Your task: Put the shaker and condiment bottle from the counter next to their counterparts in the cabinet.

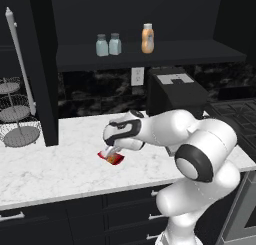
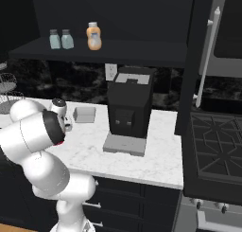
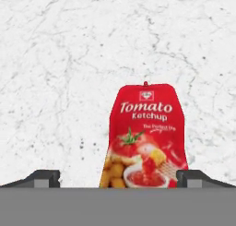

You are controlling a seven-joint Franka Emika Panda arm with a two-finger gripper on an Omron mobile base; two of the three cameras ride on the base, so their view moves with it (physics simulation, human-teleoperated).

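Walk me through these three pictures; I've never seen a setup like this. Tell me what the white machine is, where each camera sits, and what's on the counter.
The white machine is a robot arm on a drivable base in a rendered kitchen. Two pictures come from cameras on the base, behind the arm to its left and right. The third looks along its tool.

The tool hangs low over a flat red ketchup bottle lying on the white marble counter. In the hand view its fingertips stand either side of the bottle, apart and not touching it, so nothing is held.

On the cabinet shelf above stand two small teal-grey shakers side by side and an orange bottle. A black coffee machine stands on the counter.
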